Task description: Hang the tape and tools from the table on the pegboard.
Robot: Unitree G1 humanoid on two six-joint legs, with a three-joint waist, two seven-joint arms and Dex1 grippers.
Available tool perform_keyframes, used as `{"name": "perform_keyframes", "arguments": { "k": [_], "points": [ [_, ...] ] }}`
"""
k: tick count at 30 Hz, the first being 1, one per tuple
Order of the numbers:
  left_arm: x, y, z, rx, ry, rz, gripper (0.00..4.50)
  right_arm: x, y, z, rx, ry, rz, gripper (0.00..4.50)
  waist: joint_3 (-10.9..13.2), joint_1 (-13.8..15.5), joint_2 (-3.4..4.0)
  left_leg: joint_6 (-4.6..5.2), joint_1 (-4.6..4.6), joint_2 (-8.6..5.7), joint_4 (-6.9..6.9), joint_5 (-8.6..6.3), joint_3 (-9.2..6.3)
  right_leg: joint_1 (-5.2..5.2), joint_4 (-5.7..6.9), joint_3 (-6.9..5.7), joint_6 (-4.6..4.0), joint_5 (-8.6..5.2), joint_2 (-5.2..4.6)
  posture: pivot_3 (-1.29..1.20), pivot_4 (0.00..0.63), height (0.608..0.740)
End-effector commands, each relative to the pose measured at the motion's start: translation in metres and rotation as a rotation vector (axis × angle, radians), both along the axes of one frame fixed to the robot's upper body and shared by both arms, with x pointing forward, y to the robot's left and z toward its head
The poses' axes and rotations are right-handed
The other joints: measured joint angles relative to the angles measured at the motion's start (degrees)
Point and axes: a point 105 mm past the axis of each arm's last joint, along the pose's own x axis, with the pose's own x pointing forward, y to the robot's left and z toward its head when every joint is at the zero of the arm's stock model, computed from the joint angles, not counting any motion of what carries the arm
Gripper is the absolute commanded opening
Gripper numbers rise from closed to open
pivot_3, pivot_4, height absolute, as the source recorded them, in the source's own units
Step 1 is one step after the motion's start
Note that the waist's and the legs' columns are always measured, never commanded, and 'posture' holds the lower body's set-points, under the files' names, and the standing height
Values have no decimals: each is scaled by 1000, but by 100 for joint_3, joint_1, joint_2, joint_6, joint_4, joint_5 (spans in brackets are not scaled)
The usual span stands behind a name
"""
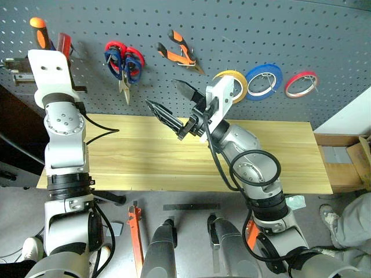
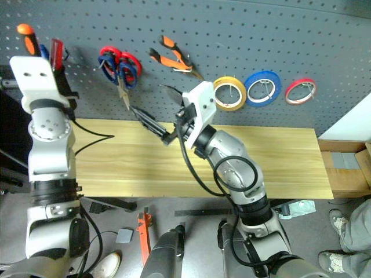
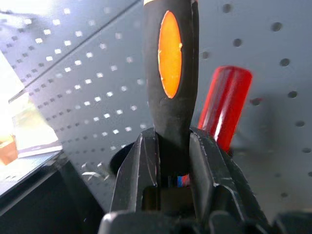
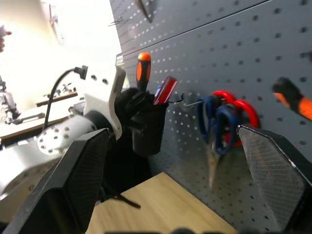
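Screwdriver [image 3: 169,73] going handle-up into the black cup [image 4: 147,127] on the pegboard [image 1: 243,35], left hand [image 3: 168,161] clamped round its handle. Best seat it fully, then loosen gently. Right hand [image 1: 174,104] hangs wide open, empty, above the counter [image 1: 145,156].

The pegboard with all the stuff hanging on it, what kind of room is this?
Probably a workshop or tool corner: the grey pegboard holds scissors, pliers and tape rolls above a wooden table.
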Motion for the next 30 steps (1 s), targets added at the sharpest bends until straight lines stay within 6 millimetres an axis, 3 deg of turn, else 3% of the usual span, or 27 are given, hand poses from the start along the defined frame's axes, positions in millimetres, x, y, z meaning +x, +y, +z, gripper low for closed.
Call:
{"name": "perform_keyframes", "arguments": {
  "k": [1, 9, 21, 30],
  "points": [
    [-17, 11, 7, -29, -46, 54, 1818, -14, 1, 13, 38, -64, 28, 4500, -1, 7, -2, -2, 2, 0, 0, 5, -2, 1, 3, -2, -2, 1, 0, 16, 269, 740],
    [-17, 13, 15, -35, -53, 52, 4450, -12, 1, 9, 27, -52, 20, 4500, -32, 31, -40, -12, 5, 3, -3, 57, -14, 7, 4, -20, -30, 21, 4, 22, 260, 740],
    [-4, 3, 27, -44, -62, -19, 4450, -8, -1, 7, 19, -45, 1, 4500, -60, 35, -74, -11, 5, 4, -10, 103, -17, 7, 1, -27, -33, 54, 4, 17, 255, 740],
    [24, 11, 46, -4, -15, -105, 4450, -6, 0, 6, 19, -42, -10, 4500, -65, 37, -80, -13, 5, 4, -17, 109, -21, 7, -1, -34, -37, 57, 5, 21, 257, 740]
  ]
}}
